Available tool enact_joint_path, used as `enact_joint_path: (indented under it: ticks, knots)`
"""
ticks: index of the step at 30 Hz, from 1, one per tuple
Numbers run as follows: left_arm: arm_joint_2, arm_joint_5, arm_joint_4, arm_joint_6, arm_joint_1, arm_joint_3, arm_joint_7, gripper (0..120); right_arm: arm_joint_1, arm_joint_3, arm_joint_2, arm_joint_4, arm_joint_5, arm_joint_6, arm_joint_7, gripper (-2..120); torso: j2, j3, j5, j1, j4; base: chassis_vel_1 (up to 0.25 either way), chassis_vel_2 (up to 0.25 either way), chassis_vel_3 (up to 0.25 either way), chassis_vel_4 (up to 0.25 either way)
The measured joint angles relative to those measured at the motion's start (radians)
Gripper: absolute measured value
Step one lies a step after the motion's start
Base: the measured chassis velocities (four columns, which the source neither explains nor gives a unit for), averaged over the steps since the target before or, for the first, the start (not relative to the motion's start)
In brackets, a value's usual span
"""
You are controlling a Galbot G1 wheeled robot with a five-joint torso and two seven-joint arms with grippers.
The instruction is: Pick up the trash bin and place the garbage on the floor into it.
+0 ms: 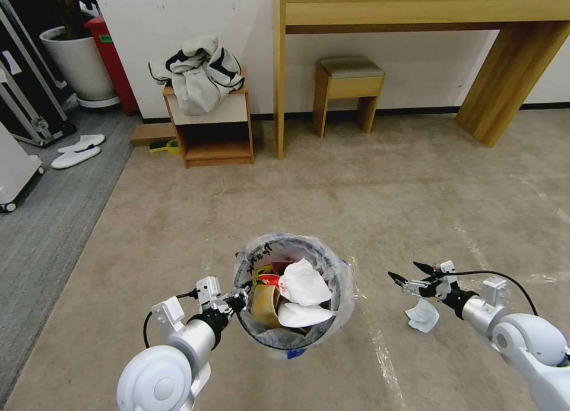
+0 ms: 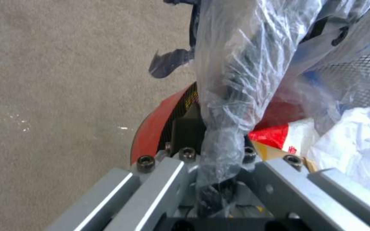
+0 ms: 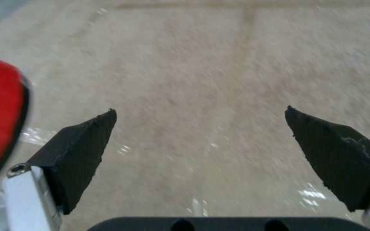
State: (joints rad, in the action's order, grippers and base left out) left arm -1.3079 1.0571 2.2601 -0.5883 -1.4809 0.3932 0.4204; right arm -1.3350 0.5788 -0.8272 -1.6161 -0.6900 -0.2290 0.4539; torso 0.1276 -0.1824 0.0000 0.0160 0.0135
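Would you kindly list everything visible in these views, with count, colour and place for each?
trash bin: one, dark mesh with clear plastic liner, on the beige carpet before the robot, holding litter.
tissue: one, white, crumpled, on the carpet under the right gripper.
desk: one, light wood, against the far wall.
stool: one, wood with grey cushion, under the desk.
side table: one, wood, left of the desk, with a grey-and-black garment piled on top.
slippers: one pair, white, on the grey carpet at far left.
planter: one, white, far left corner.
left gripper: clamped on the bin's lined rim.
right gripper: open, above the tissue.
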Motion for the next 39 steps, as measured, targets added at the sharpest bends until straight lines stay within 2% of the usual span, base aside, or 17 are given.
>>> enact_joint_path:
  ticks: [5,11,22,29,39]
  knots:
    - [0.006,0.003,-0.008,0.000,0.009,-0.001,-0.001,1,0.002,-0.001,0.009,0.045,0.006,-0.004,-0.011,100,0.000,0.000,0.0000,0.000,0.0001,0.000,0.000,0.000,0.000]
    - [0.004,-0.001,-0.018,0.002,0.005,0.006,-0.017,1,-0.014,0.031,0.049,0.109,-0.004,-0.093,-0.016,100,0.000,0.000,0.0001,0.000,0.0000,0.000,0.000,0.000,0.000]
    - [0.013,-0.002,-0.023,0.003,0.004,0.008,-0.028,1,-0.032,0.070,0.113,0.164,0.001,-0.161,-0.006,100,0.000,0.000,0.0001,0.000,0.0000,0.000,0.000,0.000,0.000]
    - [0.009,-0.010,-0.027,0.003,0.007,-0.002,-0.032,1,-0.034,0.078,0.161,0.210,-0.045,-0.207,-0.010,100,0.000,0.000,0.0001,0.000,0.0001,0.000,0.000,0.000,0.000]
    - [0.013,-0.019,-0.031,0.002,0.004,-0.009,-0.039,1,0.024,0.007,0.171,0.256,-0.128,-0.262,-0.065,100,0.000,0.000,0.0000,0.000,0.0001,0.000,0.000,0.000,0.000]
